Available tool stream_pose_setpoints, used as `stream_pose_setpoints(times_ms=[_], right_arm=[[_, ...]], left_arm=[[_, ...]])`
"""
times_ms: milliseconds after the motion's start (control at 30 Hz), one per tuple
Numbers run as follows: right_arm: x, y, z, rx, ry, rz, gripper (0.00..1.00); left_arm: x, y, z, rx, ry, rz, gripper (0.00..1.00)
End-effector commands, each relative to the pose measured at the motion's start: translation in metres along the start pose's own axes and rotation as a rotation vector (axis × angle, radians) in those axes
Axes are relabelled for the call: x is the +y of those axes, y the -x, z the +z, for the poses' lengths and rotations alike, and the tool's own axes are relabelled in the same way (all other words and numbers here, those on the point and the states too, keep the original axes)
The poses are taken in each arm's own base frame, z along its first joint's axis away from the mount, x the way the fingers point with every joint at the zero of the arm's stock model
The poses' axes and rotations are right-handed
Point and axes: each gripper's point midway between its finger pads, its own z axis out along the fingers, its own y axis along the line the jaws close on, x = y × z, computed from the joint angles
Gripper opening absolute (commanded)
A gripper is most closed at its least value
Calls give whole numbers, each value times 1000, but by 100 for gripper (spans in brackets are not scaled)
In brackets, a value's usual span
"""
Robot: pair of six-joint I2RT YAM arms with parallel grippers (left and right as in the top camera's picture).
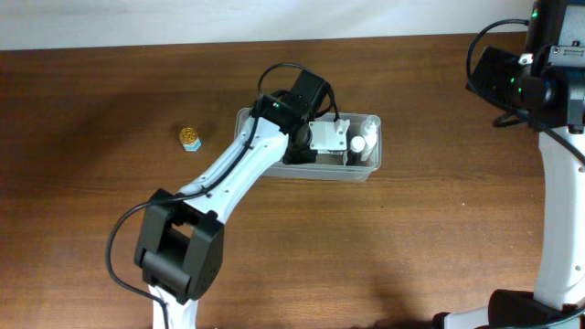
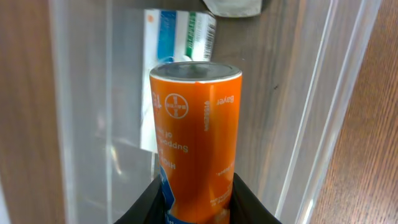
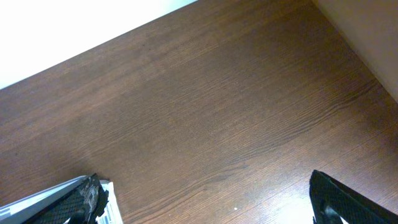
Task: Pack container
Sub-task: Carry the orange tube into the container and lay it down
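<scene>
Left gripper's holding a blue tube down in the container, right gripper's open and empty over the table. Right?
Not quite: the tube is orange, not blue, as the left wrist view shows. The left gripper does hold it in the container, and the right gripper is open and empty over the table.

My left pincer [image 2: 196, 214] sits inside the container [image 1: 373, 170], orange tube [image 2: 196, 137] hemmed between 2 clear walls, a striped box [image 2: 180, 37] just ahead. A white bottle [image 1: 359, 143] crowds the right end. Tabletop [image 1: 430, 247] around lies open; my right pincer [image 3: 208, 205] has bare wood below.
</scene>
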Motion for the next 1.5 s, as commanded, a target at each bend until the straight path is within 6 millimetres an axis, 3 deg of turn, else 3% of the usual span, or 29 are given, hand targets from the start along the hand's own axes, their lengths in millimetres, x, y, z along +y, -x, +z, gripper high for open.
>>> stream_pose_setpoints(times_ms=[0,300,700,933,1033,1467], right_arm=[[-4,6,-3,-20,-17,8,98],[-4,6,-3,-20,-17,8,98],[-4,6,-3,-20,-17,7,98],[-4,5,-3,-20,-16,7,98],[-4,6,-3,-20,-17,7,98],[-4,6,-3,-20,-17,8,98]], left_arm=[[-13,-4,23,16,-67,19,0],[-31,-15,58,64,-148,41,0],[-25,-12,60,51,-125,41,1],[-24,-14,60,65,-115,42,40],[-22,-17,60,83,-104,44,44],[-13,-15,55,85,-74,44,45]])
